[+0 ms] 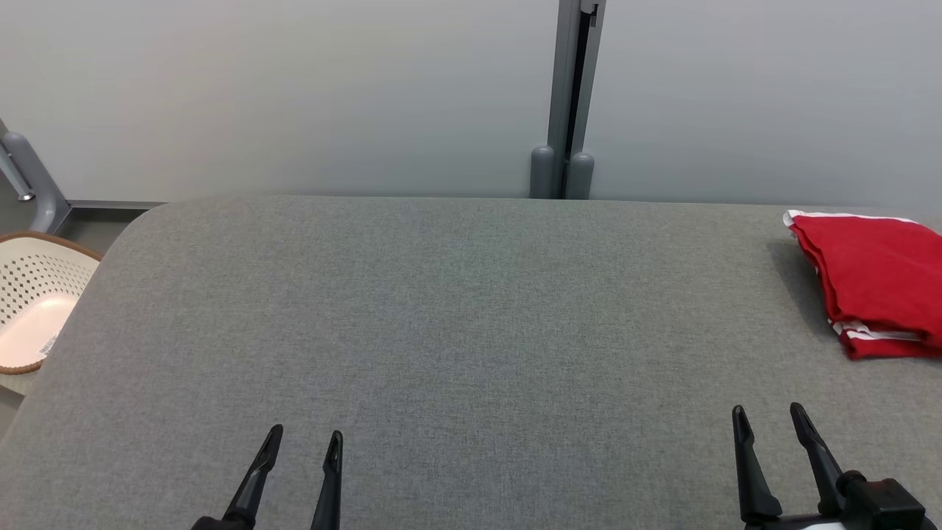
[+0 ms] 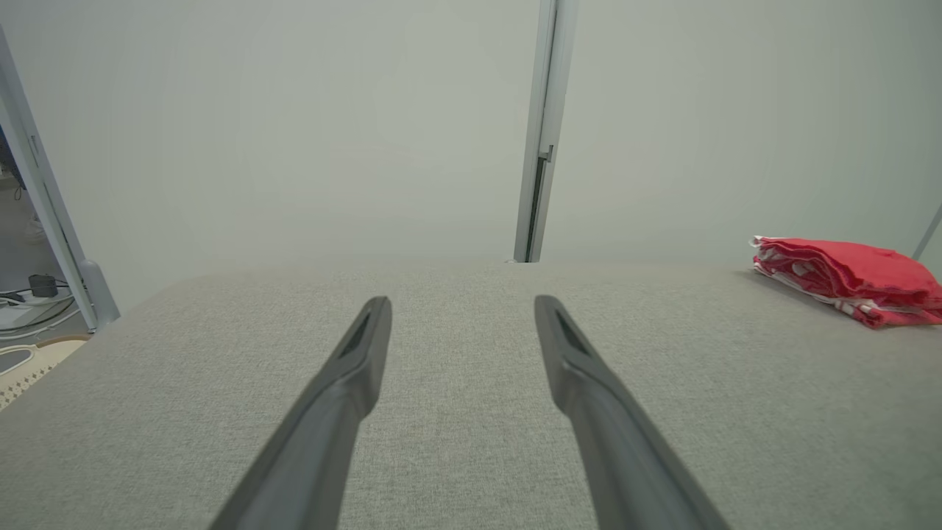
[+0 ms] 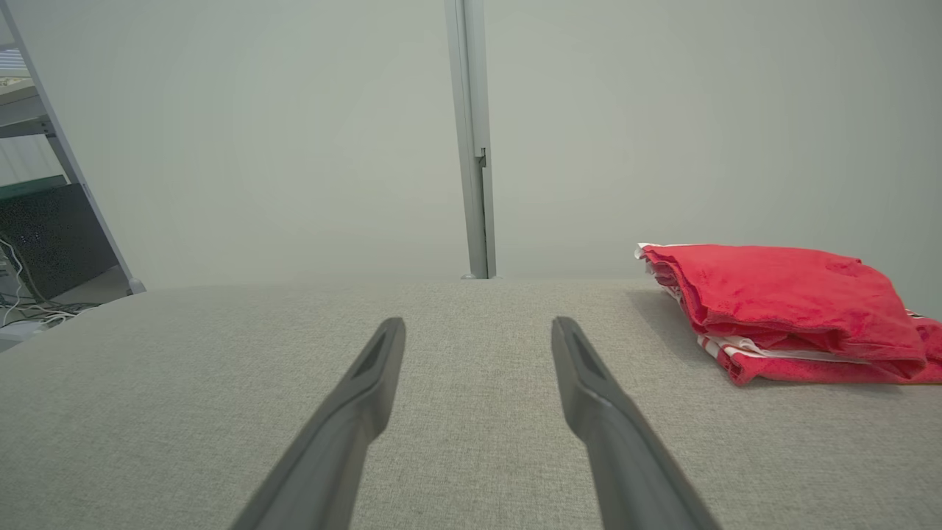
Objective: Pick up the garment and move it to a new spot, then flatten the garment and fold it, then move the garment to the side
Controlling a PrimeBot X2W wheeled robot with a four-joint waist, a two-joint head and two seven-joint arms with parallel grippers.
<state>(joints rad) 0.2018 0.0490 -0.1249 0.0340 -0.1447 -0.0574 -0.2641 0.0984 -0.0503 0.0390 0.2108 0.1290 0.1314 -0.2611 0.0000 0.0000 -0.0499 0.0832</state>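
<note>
The red-and-white garment (image 1: 872, 283) lies folded in a compact stack at the far right of the grey padded table (image 1: 456, 309). I judge the fold and the move aside done, so my next move calls only for keeping clear of it. My left claw (image 1: 306, 436) and right claw (image 1: 768, 412) hover low over the table's near edge, fingers pointing toward its far edge, both spread and empty.

Lab (partitions (image 1: 294, 96), loose cables (image 2: 22, 300))
</note>
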